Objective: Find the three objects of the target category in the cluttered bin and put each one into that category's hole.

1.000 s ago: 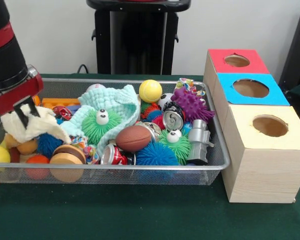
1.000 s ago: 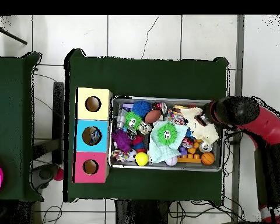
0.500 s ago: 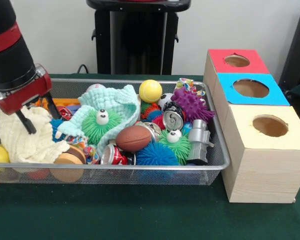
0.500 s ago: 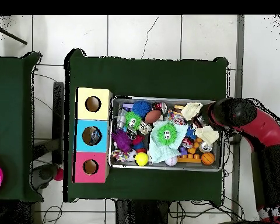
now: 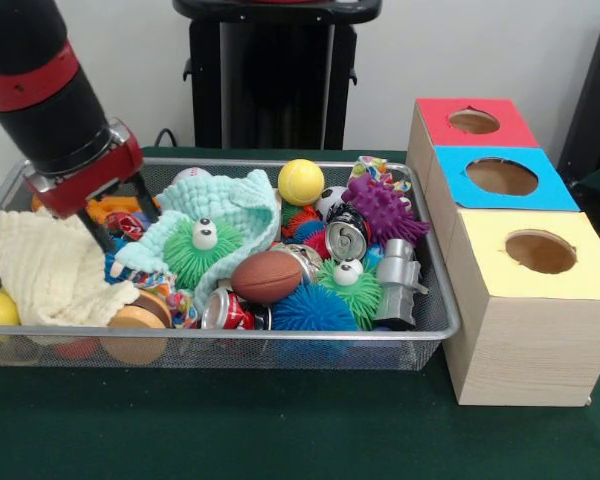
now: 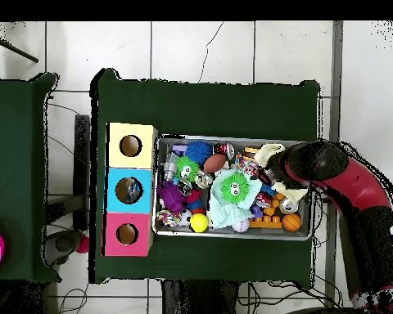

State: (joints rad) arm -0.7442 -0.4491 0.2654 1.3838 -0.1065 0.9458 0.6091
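One gripper (image 5: 115,215) hangs above the bin's (image 5: 435,300) left end beside a cream cloth (image 5: 50,270), fingers spread, empty; the search step is in hand; next comes picking a target. Counted: three holes, red (image 5: 473,121), blue (image 5: 501,176), cream (image 5: 540,251); two cans (image 5: 346,238) show mid-bin.

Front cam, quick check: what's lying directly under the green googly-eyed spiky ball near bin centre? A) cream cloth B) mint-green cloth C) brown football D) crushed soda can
B: the mint-green cloth lies under the green spiky ball, while the cream cloth lies apart at the bin's left end and the brown football sits beside the ball, not under it.
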